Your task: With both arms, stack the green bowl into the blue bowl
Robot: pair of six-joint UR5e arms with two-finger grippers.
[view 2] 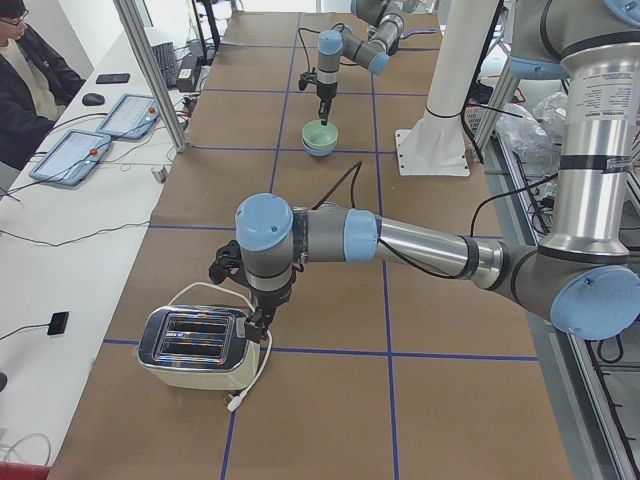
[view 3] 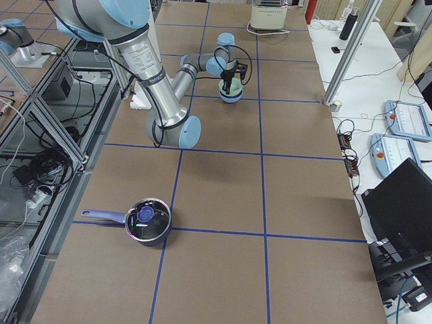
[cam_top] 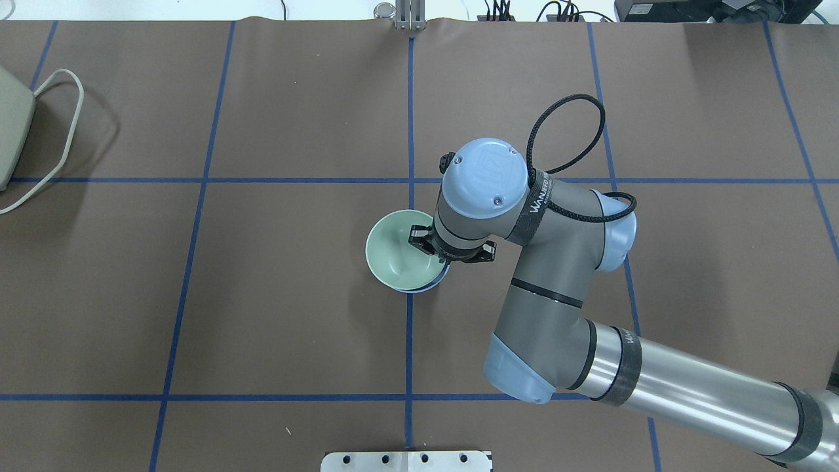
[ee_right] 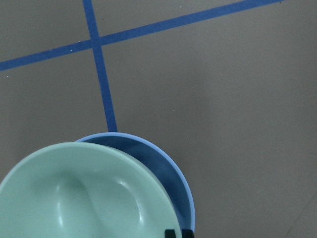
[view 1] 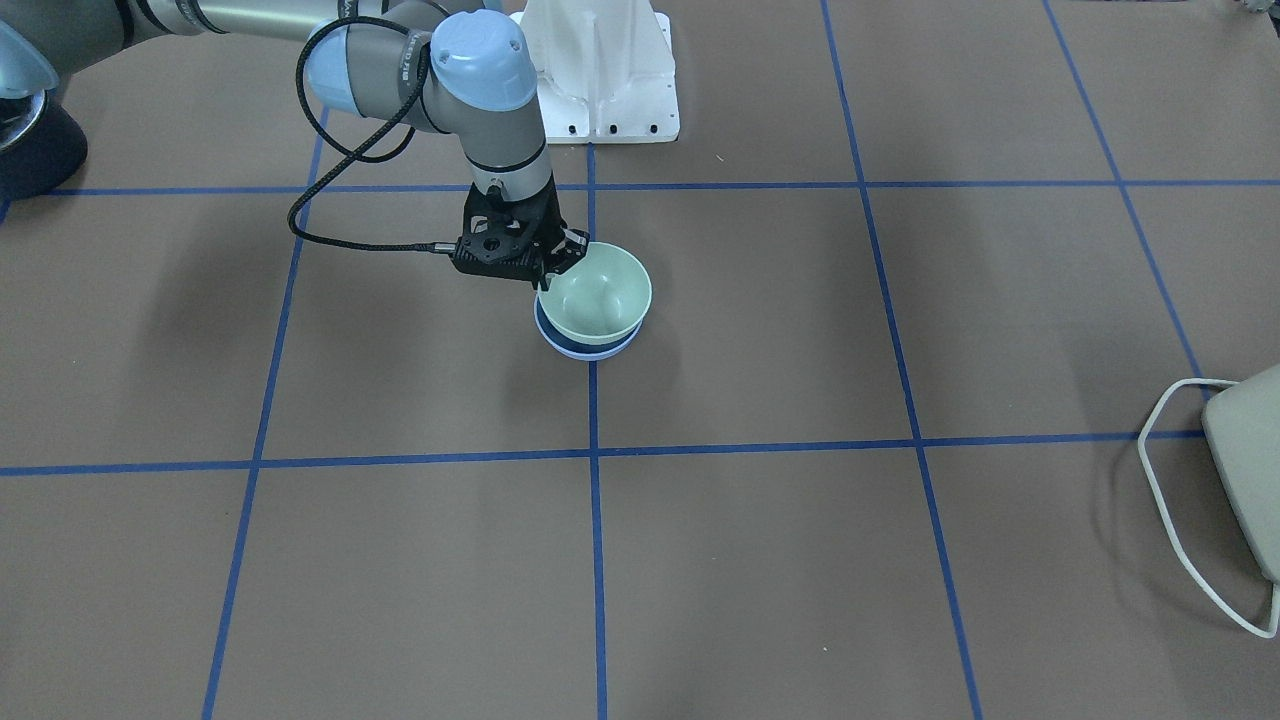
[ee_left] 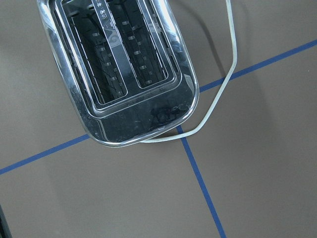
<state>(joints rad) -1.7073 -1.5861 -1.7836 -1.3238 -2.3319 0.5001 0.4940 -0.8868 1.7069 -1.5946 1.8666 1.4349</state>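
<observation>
The green bowl (view 1: 598, 295) sits tilted in the blue bowl (view 1: 585, 348) near the middle of the table, and only the blue bowl's rim shows beneath it. My right gripper (view 1: 558, 268) is shut on the green bowl's rim on the robot's right. From overhead, the green bowl (cam_top: 395, 252) covers most of the blue bowl (cam_top: 427, 286), with the right gripper (cam_top: 436, 254) at its edge. The right wrist view shows the green bowl (ee_right: 84, 198) overlapping the blue bowl (ee_right: 171, 168). My left gripper (view 2: 258, 322) hangs over a toaster, far from the bowls; it is open.
A chrome toaster (ee_left: 119, 64) with a white cord (ee_left: 218, 99) stands at the table's left end (cam_top: 10, 124). A dark pot (view 3: 145, 219) with a blue handle sits at the right end. The white pedestal (view 1: 600, 70) stands behind the bowls.
</observation>
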